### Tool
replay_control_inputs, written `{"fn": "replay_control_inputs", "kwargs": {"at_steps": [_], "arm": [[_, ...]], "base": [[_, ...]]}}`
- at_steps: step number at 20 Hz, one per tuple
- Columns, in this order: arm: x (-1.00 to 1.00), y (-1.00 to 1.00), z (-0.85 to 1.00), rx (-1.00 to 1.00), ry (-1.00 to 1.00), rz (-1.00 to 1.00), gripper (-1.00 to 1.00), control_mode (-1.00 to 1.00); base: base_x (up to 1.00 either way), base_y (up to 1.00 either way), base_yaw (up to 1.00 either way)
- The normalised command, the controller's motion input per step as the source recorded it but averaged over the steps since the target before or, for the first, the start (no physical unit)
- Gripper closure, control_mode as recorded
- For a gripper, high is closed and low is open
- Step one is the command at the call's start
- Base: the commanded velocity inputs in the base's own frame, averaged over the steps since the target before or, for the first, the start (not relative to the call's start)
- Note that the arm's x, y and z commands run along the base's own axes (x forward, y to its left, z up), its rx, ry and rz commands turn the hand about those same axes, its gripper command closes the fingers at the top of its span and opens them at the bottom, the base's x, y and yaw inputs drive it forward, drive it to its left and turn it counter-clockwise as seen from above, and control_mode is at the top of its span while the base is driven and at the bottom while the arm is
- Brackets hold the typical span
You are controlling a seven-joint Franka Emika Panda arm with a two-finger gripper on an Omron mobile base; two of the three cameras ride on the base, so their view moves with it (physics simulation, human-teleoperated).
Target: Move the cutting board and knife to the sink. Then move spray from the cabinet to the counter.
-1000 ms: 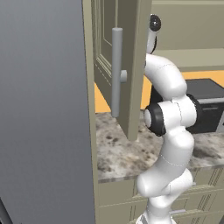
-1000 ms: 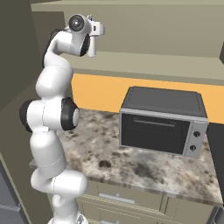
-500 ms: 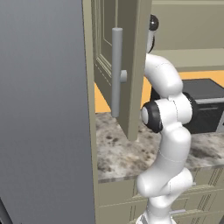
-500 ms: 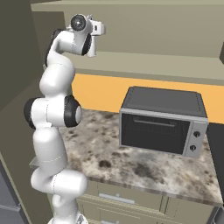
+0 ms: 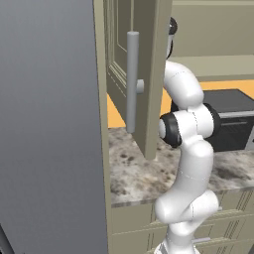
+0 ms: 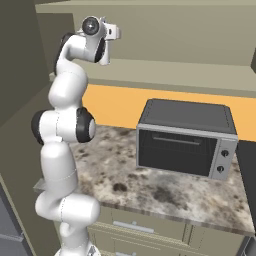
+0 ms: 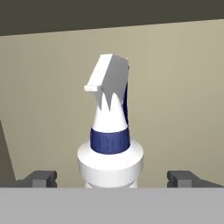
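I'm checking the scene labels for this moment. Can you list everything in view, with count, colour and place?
spray: one, white with a blue band and white trigger top, upright inside the cabinet, between the gripper's fingertips but not touched.
cabinet: one, beige-olive, on the wall above the counter, door swung open, long grey bar handle.
counter: one, speckled grey-and-brown, below the cabinet.
toaster oven: one, dark grey with a glass door, on the counter against the orange wall.
drawer fronts: beige, under the counter; count unclear.
tall grey panel: one, left of the cabinet.
arm: one, white with dark joints, raised toward the cabinet.
gripper: one, dark fingertips, open.
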Motion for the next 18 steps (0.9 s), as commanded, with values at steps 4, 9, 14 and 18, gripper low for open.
{"fn": "replay_control_inputs", "kwargs": {"at_steps": [4, 9, 14, 18], "arm": [[0.14, 0.02, -0.01, 0.0, 0.0, 0.0, -1.0, -1.0], [0.14, 0.03, -0.03, 0.0, 0.01, 0.0, -1.0, -1.0], [0.08, 0.03, -0.02, 0.0, 0.0, 0.0, -1.0, -1.0], [0.0, 0.05, 0.0, 0.0, 0.0, 0.0, 1.0, -1.0]], "base": [[0.0, 0.0, 0.0], [0.0, 0.0, 0.0], [0.0, 0.0, 0.0], [0.0, 0.0, 0.0]]}}
